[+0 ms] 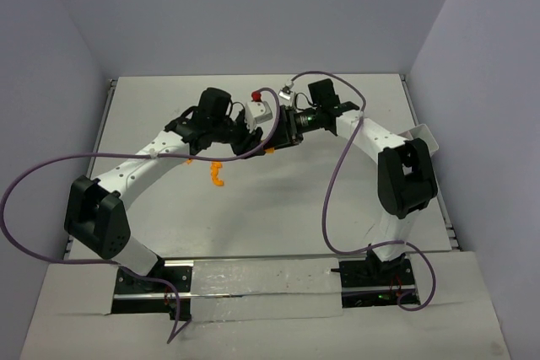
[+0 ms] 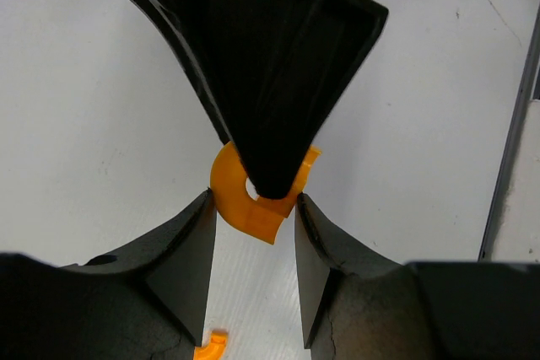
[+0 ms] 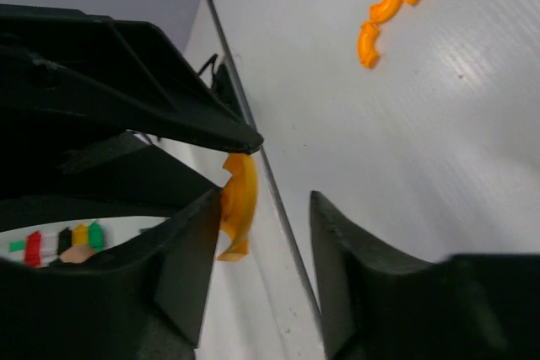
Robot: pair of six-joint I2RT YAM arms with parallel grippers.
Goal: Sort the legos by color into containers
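Observation:
An orange curved lego (image 2: 240, 204) hangs above the table between the tips of my left gripper (image 2: 253, 201), which is shut on it. In the right wrist view the same lego (image 3: 239, 204) rests against one finger of my right gripper (image 3: 263, 208), whose jaws are about half open and closing on it. Both grippers meet mid-table in the top view, the left gripper (image 1: 250, 142) and the right gripper (image 1: 272, 137). A chain of orange curved legos (image 1: 218, 174) lies on the table and also shows in the right wrist view (image 3: 390, 6). Small red, yellow and green legos (image 3: 59, 244) show at the far left.
A white thin-walled container (image 1: 419, 135) shows partly behind the right arm's elbow. The purple cable's red cap (image 1: 256, 94) sits above the wrists. Another orange piece (image 1: 187, 160) lies under the left arm. A raised rail (image 3: 278, 200) runs along the table edge.

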